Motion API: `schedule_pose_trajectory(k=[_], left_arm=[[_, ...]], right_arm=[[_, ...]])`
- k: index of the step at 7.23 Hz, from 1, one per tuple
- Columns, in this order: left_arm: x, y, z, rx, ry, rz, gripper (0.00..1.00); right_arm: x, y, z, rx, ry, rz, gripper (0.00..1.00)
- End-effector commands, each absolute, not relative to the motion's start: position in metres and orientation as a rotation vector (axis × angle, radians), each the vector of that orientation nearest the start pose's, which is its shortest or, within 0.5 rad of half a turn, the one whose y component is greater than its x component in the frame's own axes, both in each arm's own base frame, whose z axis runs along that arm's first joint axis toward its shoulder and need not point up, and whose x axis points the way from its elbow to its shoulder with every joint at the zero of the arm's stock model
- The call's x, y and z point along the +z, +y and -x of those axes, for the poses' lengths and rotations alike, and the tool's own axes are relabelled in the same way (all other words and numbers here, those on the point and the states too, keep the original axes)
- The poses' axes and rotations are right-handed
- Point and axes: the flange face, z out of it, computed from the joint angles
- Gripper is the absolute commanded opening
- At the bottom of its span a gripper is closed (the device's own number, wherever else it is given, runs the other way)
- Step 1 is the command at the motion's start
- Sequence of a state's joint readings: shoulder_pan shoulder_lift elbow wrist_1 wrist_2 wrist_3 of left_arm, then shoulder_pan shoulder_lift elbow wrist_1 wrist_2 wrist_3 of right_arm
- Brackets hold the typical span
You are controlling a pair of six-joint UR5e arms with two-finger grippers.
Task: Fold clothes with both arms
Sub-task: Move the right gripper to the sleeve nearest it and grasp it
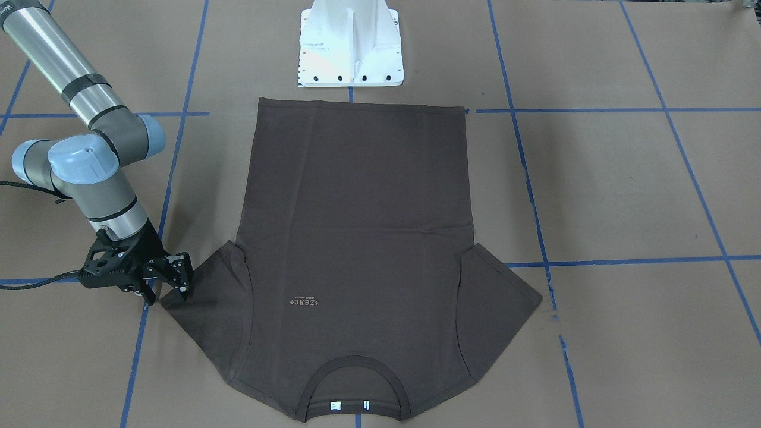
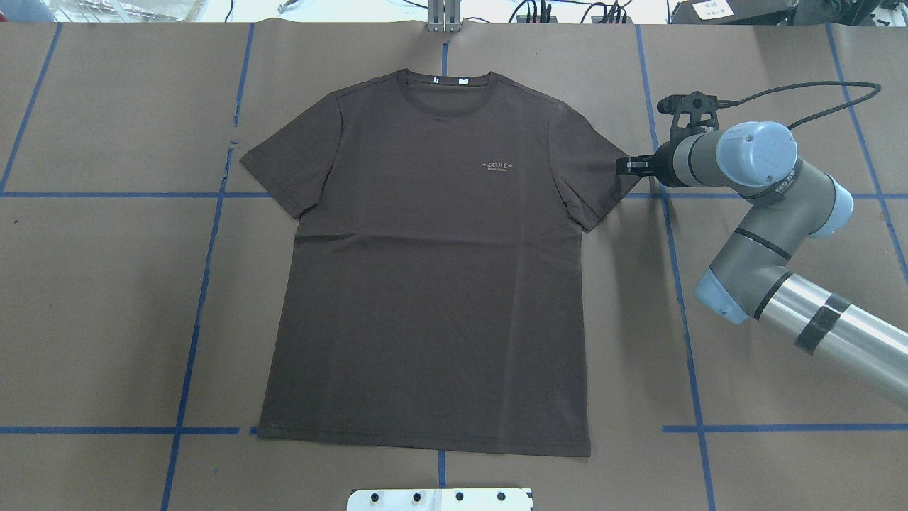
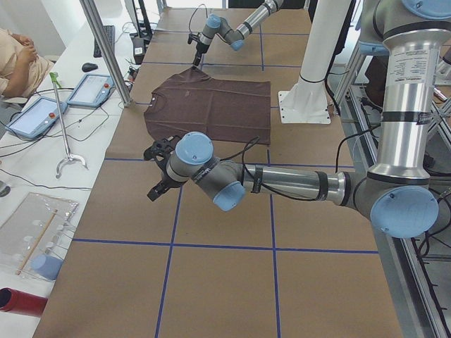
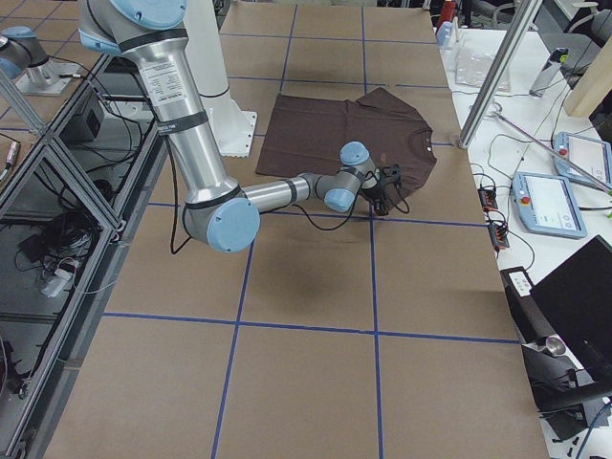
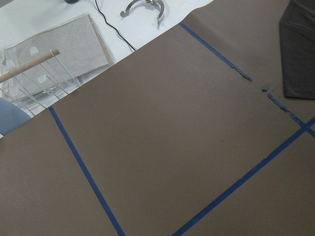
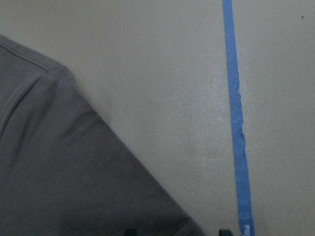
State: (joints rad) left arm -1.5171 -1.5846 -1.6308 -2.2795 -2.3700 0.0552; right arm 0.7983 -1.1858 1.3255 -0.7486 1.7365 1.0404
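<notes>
Right arm pose: the right arm (image 2: 755, 238) comes in low from the robot's right side of the table, elbow bent, with the wrist turned toward the shirt and the right gripper (image 1: 168, 292) tilted down at the paper
Left arm pose: the left arm (image 3: 296, 182) stretches its forearm nearly level over the table, and the left gripper (image 3: 156, 189) hangs above bare brown paper (image 1: 624, 190)
T-shirt: the dark brown T-shirt (image 1: 357, 226) lies flat and front up with both sleeves spread; its hem is toward the white base pedestal (image 1: 351, 47) and its collar toward the table's far edge
Shirt and right jaws: the outer corner of the sleeve on the robot's right lies right at the gripper; in the right wrist view the sleeve's shoulder-side edge runs down to the bottom of the frame and ends between the two fingertips (image 6: 224, 232), with a strip of blue tape (image 6: 235, 123) just beside it
Right jaws: spread apart, holding nothing; I cannot tell whether a finger touches the cloth
Shirt and left jaws: the shirt's other sleeve is well apart from the left gripper; only that sleeve's edge shows, in the corner of the left wrist view
Left jaws: seen only from the side, so I cannot tell whether they are spread or closed
</notes>
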Motion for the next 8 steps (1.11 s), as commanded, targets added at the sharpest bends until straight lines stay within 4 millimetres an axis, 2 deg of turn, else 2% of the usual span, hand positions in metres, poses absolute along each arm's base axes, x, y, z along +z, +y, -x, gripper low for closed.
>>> schedule_pose_trajectory(k=[1,2,3,6,7,8], left_arm=[[0.538,-0.519,0.034,0.410,0.759,-0.741,1.00],[0.538,-0.519,0.034,0.410,0.759,-0.741,1.00],[0.538,-0.519,0.034,0.410,0.759,-0.741,1.00],[0.539,-0.518,0.034,0.410,0.759,-0.740,1.00],[0.539,-0.518,0.034,0.410,0.759,-0.740,1.00],[0.540,-0.518,0.034,0.410,0.759,-0.739,1.00]], right_arm=[[0.476,-0.572,0.395,0.167,-0.849,-0.472,0.11],[0.476,-0.572,0.396,0.164,-0.848,-0.472,0.02],[0.472,-0.573,0.397,0.167,-0.854,-0.474,0.00],[0.472,-0.575,0.396,0.165,-0.847,-0.474,0.00],[0.466,-0.576,0.396,0.168,-0.850,-0.476,0.00],[0.441,-0.585,0.405,0.171,-0.857,-0.479,0.00]])
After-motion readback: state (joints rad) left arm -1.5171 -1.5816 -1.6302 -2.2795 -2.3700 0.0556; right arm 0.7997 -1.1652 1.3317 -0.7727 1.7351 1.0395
